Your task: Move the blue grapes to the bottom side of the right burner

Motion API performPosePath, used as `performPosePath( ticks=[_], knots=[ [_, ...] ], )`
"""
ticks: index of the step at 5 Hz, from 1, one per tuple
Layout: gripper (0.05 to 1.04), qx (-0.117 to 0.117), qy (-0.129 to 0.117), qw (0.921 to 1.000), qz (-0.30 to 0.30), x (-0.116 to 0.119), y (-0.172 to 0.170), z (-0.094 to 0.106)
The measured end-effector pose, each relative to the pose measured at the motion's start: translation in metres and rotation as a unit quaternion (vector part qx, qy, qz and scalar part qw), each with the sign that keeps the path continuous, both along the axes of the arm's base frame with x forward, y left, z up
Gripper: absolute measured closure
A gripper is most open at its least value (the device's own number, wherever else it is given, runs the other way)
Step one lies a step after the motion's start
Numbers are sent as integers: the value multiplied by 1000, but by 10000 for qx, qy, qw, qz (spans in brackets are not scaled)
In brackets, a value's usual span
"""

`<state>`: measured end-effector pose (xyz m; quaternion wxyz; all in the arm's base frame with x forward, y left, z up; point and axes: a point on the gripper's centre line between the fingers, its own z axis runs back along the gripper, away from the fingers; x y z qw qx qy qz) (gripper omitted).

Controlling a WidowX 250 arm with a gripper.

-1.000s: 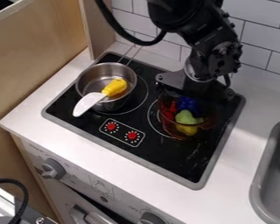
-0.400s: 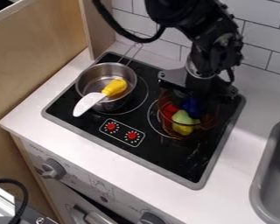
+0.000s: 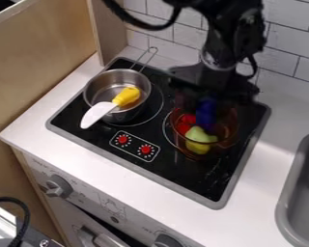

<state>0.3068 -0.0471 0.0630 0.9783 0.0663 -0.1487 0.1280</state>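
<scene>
My gripper [image 3: 207, 102] pinches the blue grapes [image 3: 206, 115] from above, at the mouth of the clear bowl [image 3: 229, 129]. I judge this grip suits clearing the rim before I head for the right burner's [image 3: 164, 127] bottom side.

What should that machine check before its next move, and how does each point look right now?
1. Tool directly over the blue grapes: ok.
2. Grapes held securely: cannot tell.
3. Bowl on the right burner: ok.
4. Grapes at the burner's bottom side: not ok, they are near its upper side.
5. Nothing in the way there: not ok, the yellow-green piece lies toward that side.
</scene>
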Motion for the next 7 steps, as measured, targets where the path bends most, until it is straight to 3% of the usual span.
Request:
performPosePath(
  ticks=[3,5,7],
  knots=[
    [575,157,304,9994,-54,-8,7,28],
    [575,335,410,9979,-375,-51,27,46],
    [575,468,398,9973,-409,-77,31,32]
  ],
)
